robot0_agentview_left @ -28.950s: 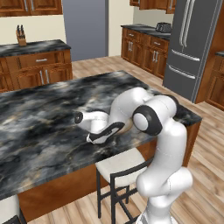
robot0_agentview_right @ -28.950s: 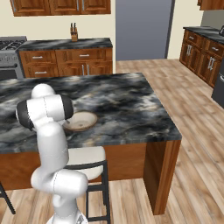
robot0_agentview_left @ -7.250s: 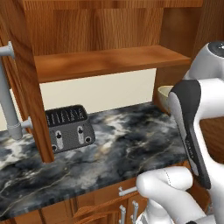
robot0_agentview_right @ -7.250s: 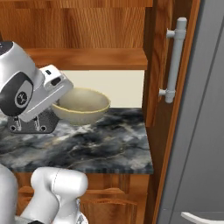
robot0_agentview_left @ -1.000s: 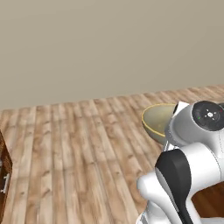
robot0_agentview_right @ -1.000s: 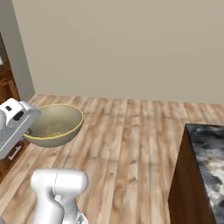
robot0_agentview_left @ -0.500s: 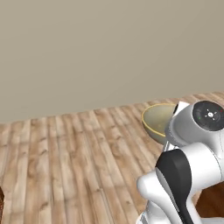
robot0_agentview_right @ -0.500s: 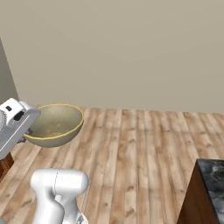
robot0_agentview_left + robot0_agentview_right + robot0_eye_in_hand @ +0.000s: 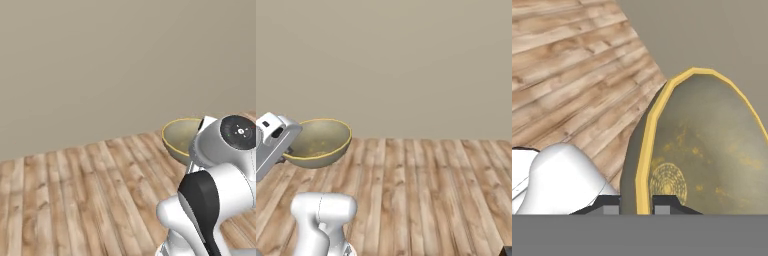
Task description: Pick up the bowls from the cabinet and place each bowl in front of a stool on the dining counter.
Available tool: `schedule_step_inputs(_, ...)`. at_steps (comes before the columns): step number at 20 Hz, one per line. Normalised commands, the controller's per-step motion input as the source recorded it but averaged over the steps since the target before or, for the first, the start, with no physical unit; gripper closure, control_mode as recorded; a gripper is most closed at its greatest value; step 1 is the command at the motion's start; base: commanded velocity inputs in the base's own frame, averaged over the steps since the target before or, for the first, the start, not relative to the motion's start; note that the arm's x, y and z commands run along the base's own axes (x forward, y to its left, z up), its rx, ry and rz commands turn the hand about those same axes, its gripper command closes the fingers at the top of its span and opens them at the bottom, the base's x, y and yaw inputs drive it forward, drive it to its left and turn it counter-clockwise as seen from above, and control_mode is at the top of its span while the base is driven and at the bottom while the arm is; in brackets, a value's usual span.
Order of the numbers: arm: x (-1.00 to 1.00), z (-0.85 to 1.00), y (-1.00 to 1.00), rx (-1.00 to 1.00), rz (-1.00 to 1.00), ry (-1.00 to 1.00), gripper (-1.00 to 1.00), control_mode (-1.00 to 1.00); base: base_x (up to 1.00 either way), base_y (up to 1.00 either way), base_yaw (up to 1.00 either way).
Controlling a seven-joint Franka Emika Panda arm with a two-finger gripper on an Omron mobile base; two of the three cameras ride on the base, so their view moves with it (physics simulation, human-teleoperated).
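End effector pinching bowl rim, aloft

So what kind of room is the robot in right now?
Probably a room in a house, maybe near a kitchen, though little shows that. You can see a wooden plank floor, a plain beige wall, and a bowl that the gripper holds by its rim.

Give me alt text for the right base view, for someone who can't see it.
A white robot arm's gripper holds a round, grey-green ceramic bowl by its rim, in the air above a light wooden plank floor. A plain beige wall stands behind.
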Motion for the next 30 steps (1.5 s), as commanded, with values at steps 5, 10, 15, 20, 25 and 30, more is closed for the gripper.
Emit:
schedule_step_inputs(5,0.0,0.0,0.0,0.0,0.0,0.0,1.0,1.0,1.0,0.26,-0.41)
schedule_step_inputs(10,0.0,0.0,0.0,0.0,0.0,0.0,1.0,1.0,1.0,0.47,-0.56)
schedule_step_inputs(15,0.0,0.0,0.0,0.0,0.0,0.0,1.0,1.0,1.0,0.44,-0.67)
schedule_step_inputs(20,0.0,0.0,0.0,0.0,0.0,0.0,1.0,1.0,0.93,0.36,-0.72)
schedule_step_inputs(25,0.0,0.0,0.0,0.0,0.0,0.0,1.0,1.0,0.9,0.32,-0.72)
schedule_step_inputs(30,0.0,0.0,0.0,0.0,0.0,0.0,1.0,1.0,0.97,0.36,-0.68)
